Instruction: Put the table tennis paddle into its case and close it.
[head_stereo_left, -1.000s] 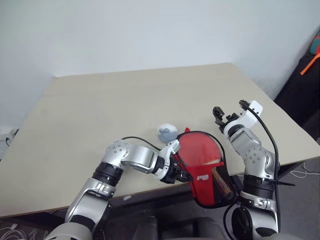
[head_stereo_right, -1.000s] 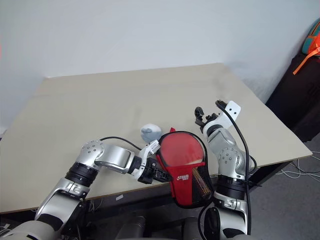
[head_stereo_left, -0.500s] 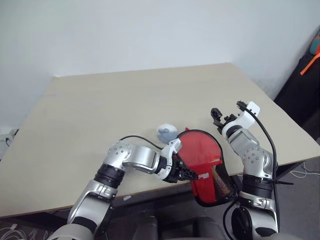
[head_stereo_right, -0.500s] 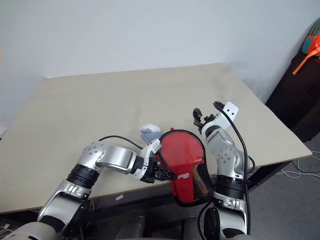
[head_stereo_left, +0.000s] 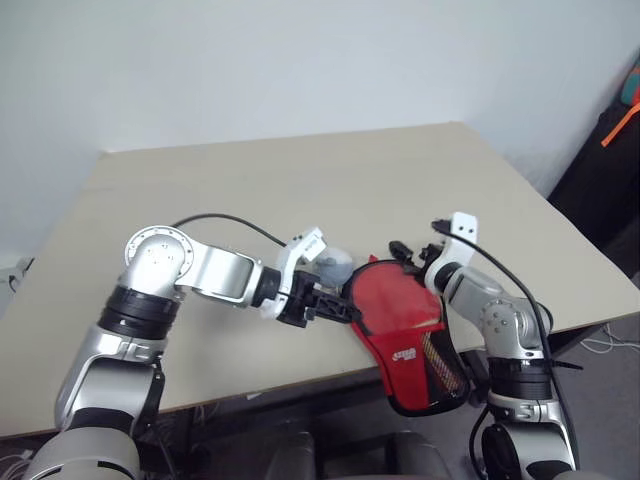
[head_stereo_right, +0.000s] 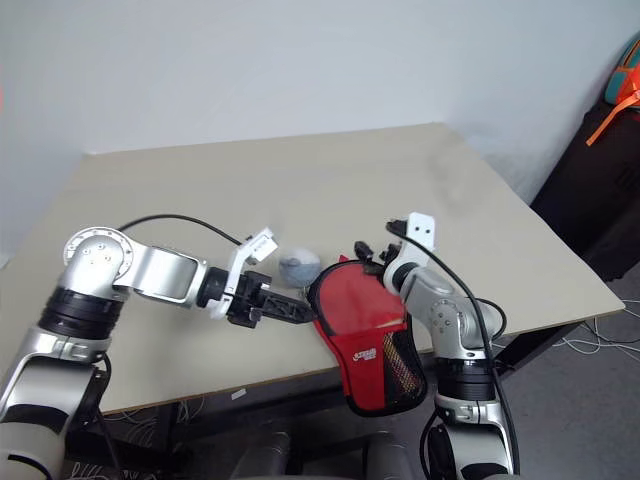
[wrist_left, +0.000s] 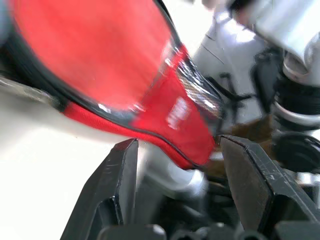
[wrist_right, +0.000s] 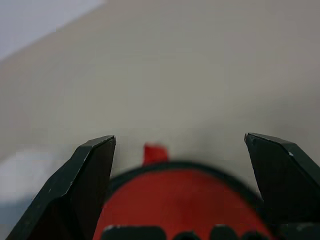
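Case: the red case lay at the near edge of the table, its round end on the top and its narrow mesh end hanging over the edge. It lay between the two tools.
Paddle: a red round face seemed to sit inside the open case, but I could not tell for sure whether that was the paddle or the case itself.
Left tool: the left tool pointed at the round end of the case and was just beside its black rim. Its two fingers were spread apart and pinched nothing.
Right tool: the right tool hung just past the far side of the case. Its fingers were spread wide, with nothing between them.
Ball: a fuzzy blue-grey ball sat just behind the left tool.
Task so far: the case looked not yet closed. The zip was probably left to do.
Table: the pale table was bare past the ball.
Room: a plain white wall stood behind the table.
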